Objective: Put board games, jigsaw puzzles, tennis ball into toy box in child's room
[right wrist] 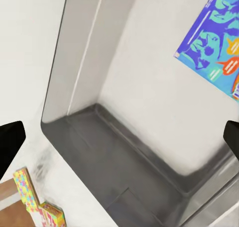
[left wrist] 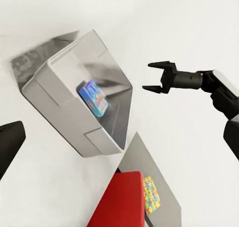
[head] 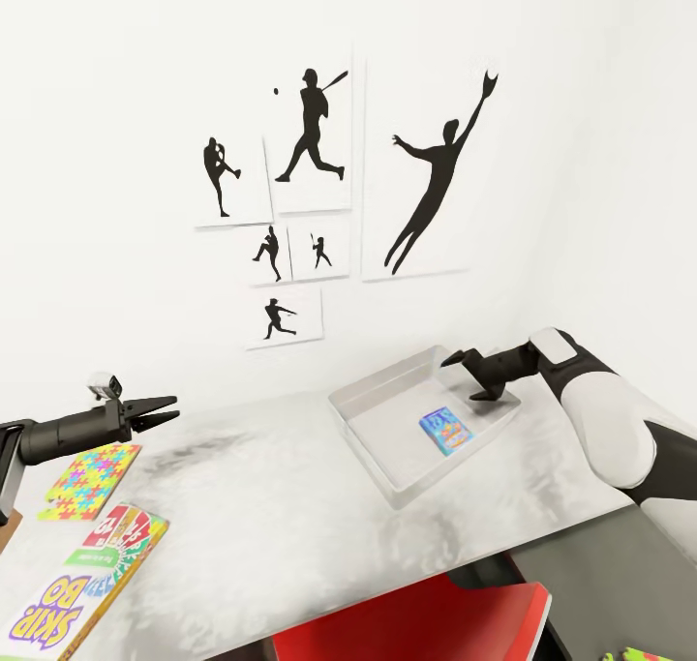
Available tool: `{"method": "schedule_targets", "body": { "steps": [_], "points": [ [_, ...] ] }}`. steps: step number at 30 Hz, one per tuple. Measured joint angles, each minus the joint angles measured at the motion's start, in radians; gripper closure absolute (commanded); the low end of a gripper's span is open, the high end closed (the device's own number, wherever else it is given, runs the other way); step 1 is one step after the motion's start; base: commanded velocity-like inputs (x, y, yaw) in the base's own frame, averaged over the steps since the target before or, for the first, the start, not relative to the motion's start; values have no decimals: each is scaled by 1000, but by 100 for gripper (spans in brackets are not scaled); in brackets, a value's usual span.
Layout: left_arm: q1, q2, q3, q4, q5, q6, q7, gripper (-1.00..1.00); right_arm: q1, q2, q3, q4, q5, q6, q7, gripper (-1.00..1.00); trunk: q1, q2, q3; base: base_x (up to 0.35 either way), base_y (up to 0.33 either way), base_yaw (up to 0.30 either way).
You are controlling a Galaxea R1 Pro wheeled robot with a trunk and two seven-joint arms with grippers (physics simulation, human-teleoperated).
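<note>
Hovering over the toy box (head: pixel 387 448), my right claw (head: pixel 463 363) hangs with its dark fingers spread apart and nothing between them. That box is a pale grey rectangular bin with thin plain walls, sitting skewed toward the right end of the tabletop (head: pixel 261 506), which is pale grey and mottled. Flat on its floor lies a blue board game (head: pixel 446 430) with purple, white and orange art on its lid, close to the wall on the near side.

My left claw (head: pixel 160 411) is out over the left part of the tabletop, fingers parted and holding nothing. Just below it a jigsaw puzzle (head: pixel 89 480) lies flat: a thin rectangle of interlocking yellow, red, blue, green and pink pieces. Nearer me lies one more game box, a Skip-Bo box (head: pixel 48 622) with coloured number cards on its lid, at the table's edge. A red chair (head: pixel 426 622) is tucked under the front edge
</note>
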Motion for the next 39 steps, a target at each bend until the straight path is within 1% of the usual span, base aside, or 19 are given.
{"method": "schedule_targets", "body": {
  "steps": [15, 19, 21, 23, 25, 26, 28, 29, 31, 32, 34, 35, 38, 39],
  "points": [
    [0, 1, 0, 1, 0, 0, 0, -100, 1, 1, 0, -9, -1, 0, 12, -100, 0, 0, 0, 0, 0, 0],
    [1, 3, 0, 1, 0, 0, 0, -100, 4, 0, 2, -21, -2, 0, 35, -100, 0, 0, 0, 0, 0, 0],
    [1, 4, -1, 1, 0, 0, 0, -100, 8, -1, 6, -33, -5, -1, 65, -100, 0, 0, 1, 0, 0, 0],
    [1, 6, -1, 1, 0, 0, 0, -100, 17, -2, 12, -52, -14, -1, 125, -100, 0, 0, 3, 0, 0, 0],
    [1, 7, -1, 1, 0, 0, 0, -100, 26, 0, 15, -63, -19, -2, 169, -100, 0, 0, 5, 0, 0, 0],
    [1, 8, -1, 1, -1, 0, 0, -100, 38, 1, 16, -76, -24, -1, 221, -100, 0, 0, 7, -5, 0, 0],
    [1, 11, 0, 2, -2, 0, 0, -100, 56, 1, 23, -95, -23, -1, 288, -100, 0, 0, 10, -31, 0, 0],
    [1, 16, -1, 1, -2, 0, 0, -100, 78, 1, 38, -124, -22, -2, 358, -100, 0, 0, 12, -64, 0, 0],
    [2, 24, -1, 2, -2, 0, 0, -100, 107, 0, 63, -168, -22, -2, 433, -100, 0, 0, 15, -99, 0, 0],
    [3, 31, -2, 1, -2, -1, 0, -100, 140, -1, 92, -227, -23, -2, 508, -100, 0, 0, 16, -136, 0, 0],
    [4, 37, -2, 2, -1, -1, 0, -100, 178, -2, 122, -299, -22, -2, 585, -100, 0, 0, 20, -175, 0, 0],
    [5, 41, -2, 2, -1, -1, 0, -100, 220, -3, 144, -375, -23, -2, 655, -100, 0, 0, 21, -213, 0, 0],
    [8, 45, 0, 2, 0, -1, 0, -100, 291, -5, 163, -488, -20, -2, 752, -100, 0, 0, 26, -242, -11, -5],
    [9, 47, 1, 1, 0, -2, 0, -100, 340, -6, 170, -553, -18, -2, 804, -100, 0, 0, 28, -257, -42, -28]
  ]
}}
